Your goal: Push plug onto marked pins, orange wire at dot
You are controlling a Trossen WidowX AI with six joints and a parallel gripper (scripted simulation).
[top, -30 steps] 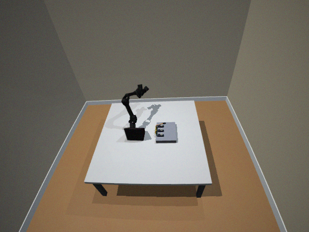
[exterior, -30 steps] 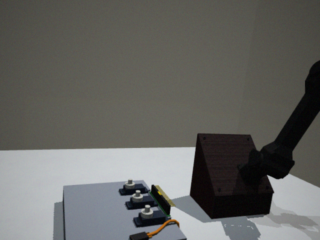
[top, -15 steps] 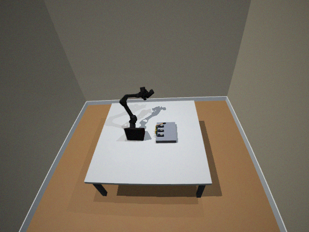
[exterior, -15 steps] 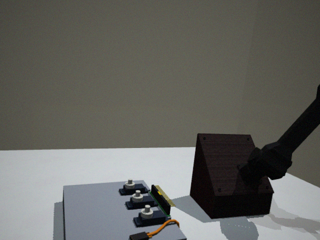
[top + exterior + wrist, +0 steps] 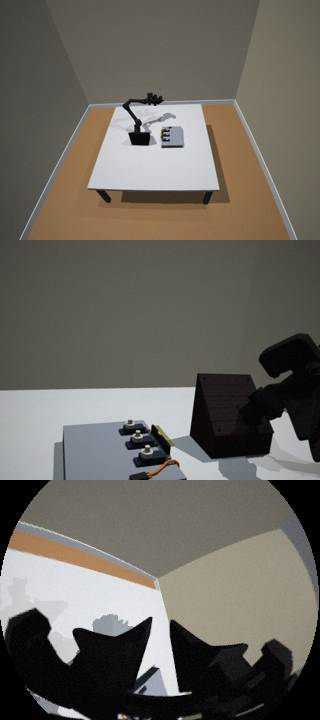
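Observation:
The black plug (image 5: 139,476) (image 5: 169,127) lies on top of the grey holder (image 5: 90,451) (image 5: 175,139) (image 5: 156,681). Its orange lead (image 5: 164,466) arches to the holder's edge. Three dark servos with white hubs stand in a row; the closest to the plug is one servo (image 5: 152,459). A black header with thin gold pins (image 5: 168,438) runs along the holder's edge facing the arm base. A yellow mark (image 5: 159,433) shows on the header; its dot cannot be made out. My gripper (image 5: 161,621) (image 5: 163,99) is open a little and empty, high above the table and away from the plug.
The dark wedge-shaped arm base (image 5: 232,405) (image 5: 139,138) stands beside the pin side of the holder, a short gap away. The white table (image 5: 152,167) carries both. The servo hubs stick up near the pin row. The arm's shadow falls on the table behind.

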